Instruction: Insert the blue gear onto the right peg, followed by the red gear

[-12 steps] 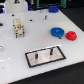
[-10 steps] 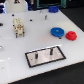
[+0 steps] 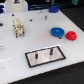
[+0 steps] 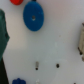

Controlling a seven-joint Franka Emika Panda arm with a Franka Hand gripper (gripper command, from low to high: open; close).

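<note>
Two gears, the blue gear (image 3: 57, 32) and the red gear (image 3: 71, 35), lie untouched on the bench beyond the right peg (image 3: 50, 50); the jaws' state cannot be told; grasping blue comes next.

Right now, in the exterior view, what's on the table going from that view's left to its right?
Small cream-coloured fixture → grey plate with its two pegs → blue gear → red gear.
</note>
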